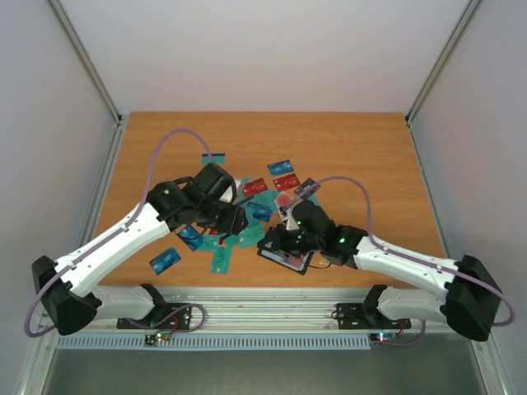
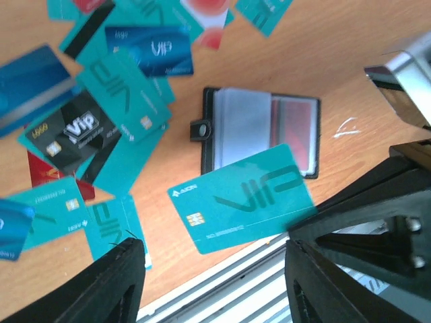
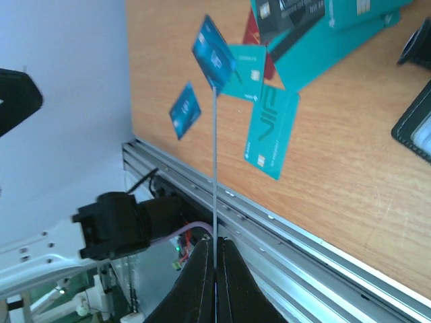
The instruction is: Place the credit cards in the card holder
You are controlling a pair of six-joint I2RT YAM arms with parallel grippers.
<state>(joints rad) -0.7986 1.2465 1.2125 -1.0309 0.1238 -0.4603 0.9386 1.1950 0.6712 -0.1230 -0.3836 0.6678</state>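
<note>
The black card holder (image 2: pixel 261 128) lies open on the table with a red card in one pocket; it also shows under the right arm (image 1: pixel 286 258) and at a frame edge (image 3: pixel 417 128). My right gripper (image 3: pixel 216 241) is shut on a teal credit card (image 2: pixel 242 198), which looks like a thin edge-on line (image 3: pixel 215 168) from its own wrist. That card hangs to the left of the holder. My left gripper (image 2: pixel 214 245) is open just above it, and neither finger touches the card. Several loose credit cards (image 2: pixel 121 101) in teal, blue, red and dark grey lie left of the holder.
A blue card (image 1: pixel 165 260) and a teal card (image 1: pixel 221 260) lie near the table's front edge. More cards (image 1: pixel 282 174) are spread behind the grippers. The metal rail (image 3: pixel 283 222) runs along the near edge. The two grippers stand close together.
</note>
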